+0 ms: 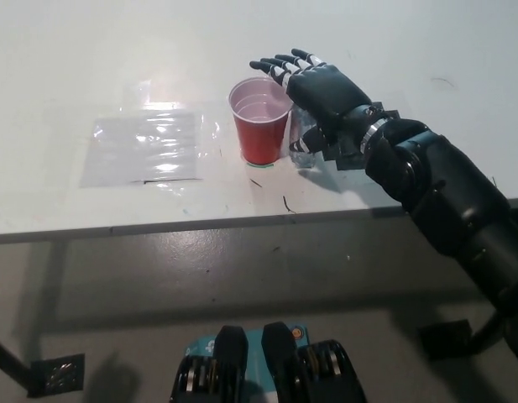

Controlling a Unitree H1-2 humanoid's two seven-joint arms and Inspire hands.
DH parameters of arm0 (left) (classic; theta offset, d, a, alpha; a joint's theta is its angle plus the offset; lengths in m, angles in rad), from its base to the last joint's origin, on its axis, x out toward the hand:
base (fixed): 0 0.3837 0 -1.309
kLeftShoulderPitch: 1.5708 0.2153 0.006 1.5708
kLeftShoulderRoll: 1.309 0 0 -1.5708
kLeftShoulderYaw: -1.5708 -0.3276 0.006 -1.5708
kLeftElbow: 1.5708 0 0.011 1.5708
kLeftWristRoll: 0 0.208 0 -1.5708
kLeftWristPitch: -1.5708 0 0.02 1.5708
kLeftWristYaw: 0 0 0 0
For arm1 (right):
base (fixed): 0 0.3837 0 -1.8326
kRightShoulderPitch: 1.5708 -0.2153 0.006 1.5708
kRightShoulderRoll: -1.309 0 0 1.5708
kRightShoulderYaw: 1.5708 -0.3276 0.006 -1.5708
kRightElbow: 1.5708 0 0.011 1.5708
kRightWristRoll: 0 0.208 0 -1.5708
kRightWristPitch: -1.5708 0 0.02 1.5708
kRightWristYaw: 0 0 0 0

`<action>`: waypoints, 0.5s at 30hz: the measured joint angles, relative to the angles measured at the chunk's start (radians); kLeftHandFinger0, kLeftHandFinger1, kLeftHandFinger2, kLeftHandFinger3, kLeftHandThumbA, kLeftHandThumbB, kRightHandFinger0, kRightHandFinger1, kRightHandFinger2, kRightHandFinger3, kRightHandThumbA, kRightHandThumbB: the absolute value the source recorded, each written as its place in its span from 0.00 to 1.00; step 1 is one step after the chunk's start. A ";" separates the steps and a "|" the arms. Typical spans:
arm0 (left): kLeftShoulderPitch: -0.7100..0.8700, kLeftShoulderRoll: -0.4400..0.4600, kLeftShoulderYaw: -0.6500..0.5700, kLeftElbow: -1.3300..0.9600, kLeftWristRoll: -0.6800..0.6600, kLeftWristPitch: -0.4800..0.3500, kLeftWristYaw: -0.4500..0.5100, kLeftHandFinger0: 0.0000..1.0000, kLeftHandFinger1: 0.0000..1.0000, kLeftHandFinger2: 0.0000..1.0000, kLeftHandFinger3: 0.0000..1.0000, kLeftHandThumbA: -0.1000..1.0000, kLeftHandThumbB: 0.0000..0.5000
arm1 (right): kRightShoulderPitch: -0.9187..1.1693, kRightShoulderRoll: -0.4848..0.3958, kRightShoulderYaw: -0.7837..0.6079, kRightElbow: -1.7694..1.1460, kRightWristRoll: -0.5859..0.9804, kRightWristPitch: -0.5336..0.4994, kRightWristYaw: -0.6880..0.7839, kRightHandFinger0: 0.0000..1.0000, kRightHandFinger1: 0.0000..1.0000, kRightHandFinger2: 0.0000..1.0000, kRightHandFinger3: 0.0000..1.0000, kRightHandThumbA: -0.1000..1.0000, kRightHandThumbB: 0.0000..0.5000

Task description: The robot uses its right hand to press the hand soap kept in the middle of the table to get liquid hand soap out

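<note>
White table [116,50]: my right hand [326,92], fingers spread, over hand soap [302,138] beside red cup [260,122]; I'd press straight down.

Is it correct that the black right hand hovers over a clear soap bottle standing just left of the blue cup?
Not quite: the cup is red, not blue. The head view shows the right hand above the clear soap bottle, which stands to the right of the cup.
</note>
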 measured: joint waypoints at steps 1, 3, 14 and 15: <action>0.000 0.000 0.000 0.000 0.000 0.000 -0.001 1.00 1.00 1.00 0.87 1.00 0.20 | -0.002 0.003 0.002 0.010 -0.001 -0.002 -0.010 1.00 1.00 1.00 1.00 1.00 0.88; -0.003 0.000 0.000 0.000 0.000 0.000 -0.002 1.00 1.00 1.00 0.87 1.00 0.19 | -0.003 0.005 0.005 0.018 -0.003 -0.002 -0.020 1.00 1.00 1.00 1.00 1.00 0.86; -0.020 0.000 0.001 0.000 0.002 0.000 -0.015 1.00 1.00 1.00 0.89 1.00 0.20 | 0.004 0.007 0.013 0.015 -0.007 -0.003 -0.046 1.00 1.00 1.00 1.00 1.00 0.87; -0.023 0.000 0.002 0.000 0.002 0.000 -0.015 1.00 1.00 1.00 0.89 1.00 0.21 | 0.007 0.007 0.014 0.010 -0.007 -0.001 -0.046 1.00 1.00 1.00 1.00 1.00 0.87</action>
